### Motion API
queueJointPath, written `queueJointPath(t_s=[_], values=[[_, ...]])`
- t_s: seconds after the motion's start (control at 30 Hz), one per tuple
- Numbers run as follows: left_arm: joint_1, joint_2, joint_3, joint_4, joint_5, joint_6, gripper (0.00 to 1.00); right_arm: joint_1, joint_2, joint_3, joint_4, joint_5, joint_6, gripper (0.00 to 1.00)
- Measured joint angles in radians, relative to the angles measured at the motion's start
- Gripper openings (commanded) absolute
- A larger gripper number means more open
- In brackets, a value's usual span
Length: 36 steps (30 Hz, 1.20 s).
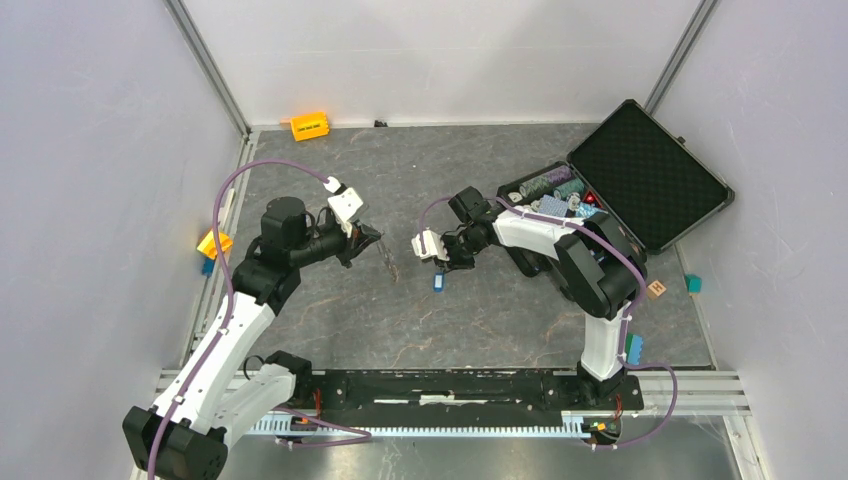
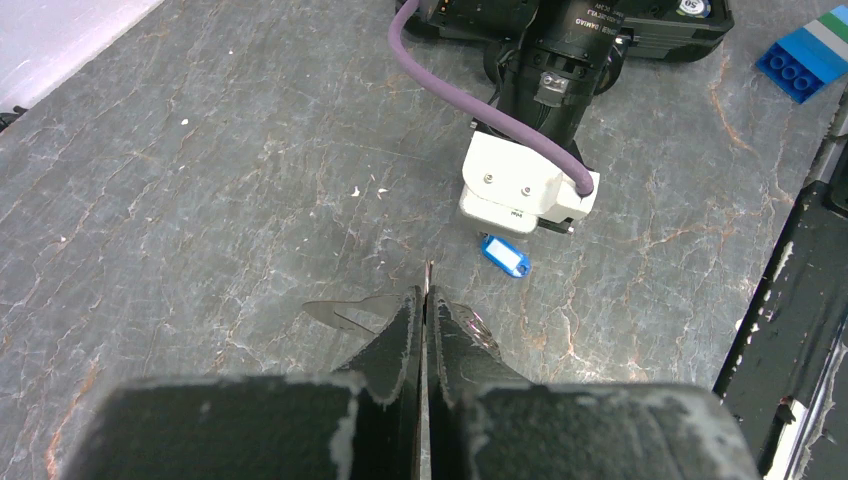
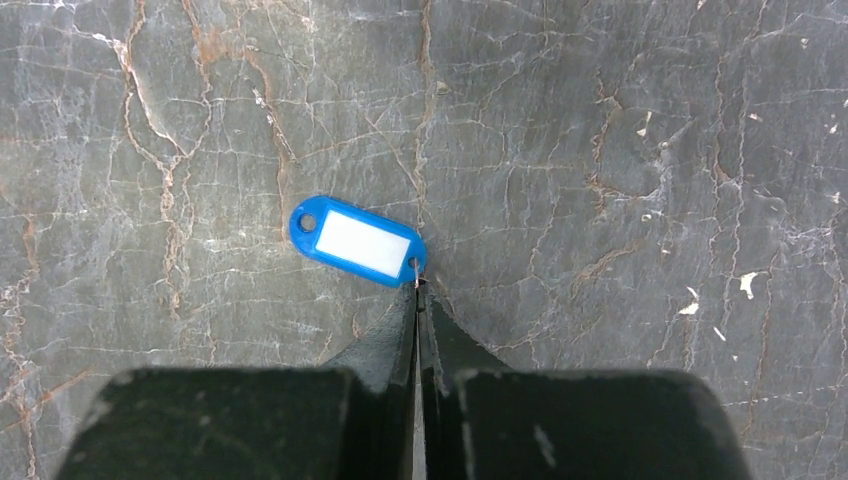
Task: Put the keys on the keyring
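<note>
Grey stone-patterned table [image 1: 480, 320] lay below. My right gripper [image 3: 418, 290] pinched the keyring [image 3: 416, 274] beside its blue tag [image 3: 357, 240]; my left gripper [image 2: 426, 296] clamped a thin key [image 1: 391, 263] — I judged that aligning the key's hole with the ring's split mattered most.

Black-and-white arms [image 1: 230, 340], purple cables [image 1: 226, 215], matte black fingers [image 3: 385, 345]

Plain pale walls [image 1: 440, 50] close in a table [image 1: 500, 320] on three sides, with metal posts [image 1: 207, 68] at the back corners. Its surface is dark grey, stone-patterned with rusty veins, evenly lit.
</note>
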Motion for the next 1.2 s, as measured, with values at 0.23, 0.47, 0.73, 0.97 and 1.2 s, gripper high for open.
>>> queueJointPath(t_s=[0.23,0.47,0.73,0.97,1.2], values=[[0.0,0.0,0.0,0.0,0.001,0.0,0.02,0.0,0.0,0.0,0.006,0.0,0.006,0.14],[0.0,0.0,0.0,0.0,0.002,0.0,0.02,0.001,0.0,0.0,0.006,0.0,0.005,0.17],[0.0,0.0,0.0,0.0,0.003,0.001,0.02,0.013,0.005,0.0,0.006,0.0,0.005,0.16],[0.0,0.0,0.0,0.0,0.003,0.001,0.02,0.016,0.008,0.0,0.003,0.0,0.005,0.12],[0.0,0.0,0.0,0.0,0.003,0.002,0.02,0.017,0.008,0.002,0.003,0.001,0.004,0.05]])
